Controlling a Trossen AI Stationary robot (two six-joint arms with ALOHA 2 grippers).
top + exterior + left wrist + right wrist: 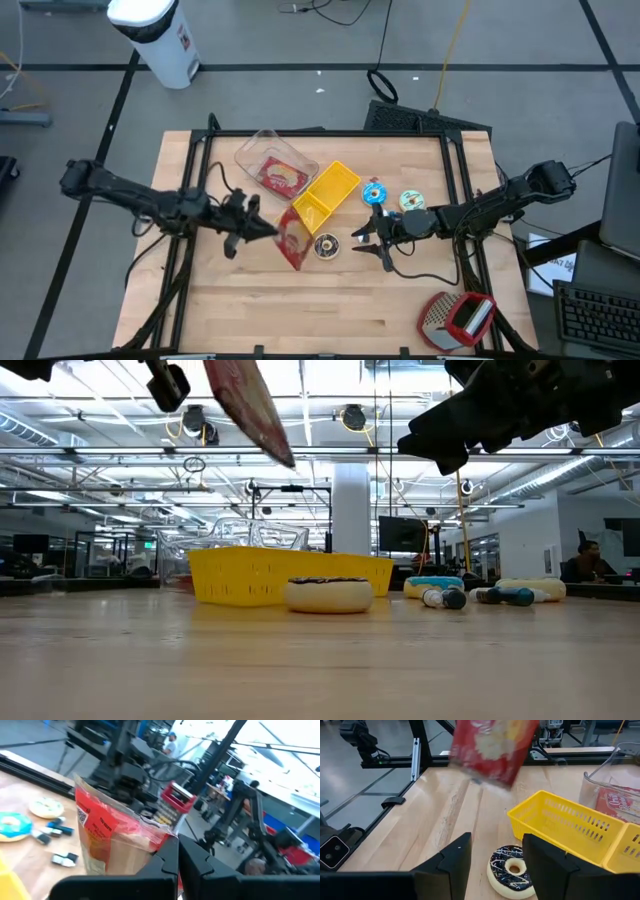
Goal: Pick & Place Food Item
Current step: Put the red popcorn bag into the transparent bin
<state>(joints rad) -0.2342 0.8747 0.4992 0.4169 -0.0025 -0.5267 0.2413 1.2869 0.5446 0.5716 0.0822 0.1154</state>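
Note:
My left gripper (268, 229) is shut on a red snack bag (291, 242), held high above the table left of the yellow basket (331, 194); the low view shows the bag (250, 405) far above the tabletop. A chocolate-iced donut (326, 246) lies flat on the wood beside the basket. My right gripper (362, 241) hovers open just right of that donut, fingers well above the table without touching it. A clear tub (272, 165) behind the basket holds another red packet. My left gripper pinches the bag's edge (162, 836) between its two shut fingers (197, 862). The fingers come in level from the table's left side. The bag is lifted clear of the table, tilted, its body (492, 745) hanging out beyond the fingertips.
A blue-iced donut (375, 192) and a pale donut (411, 201) lie right of the basket, with small markers (505, 596) near them. A red and grey object (458, 318) sits at the near right corner. Bare wood stretches along the table's near side (300, 310).

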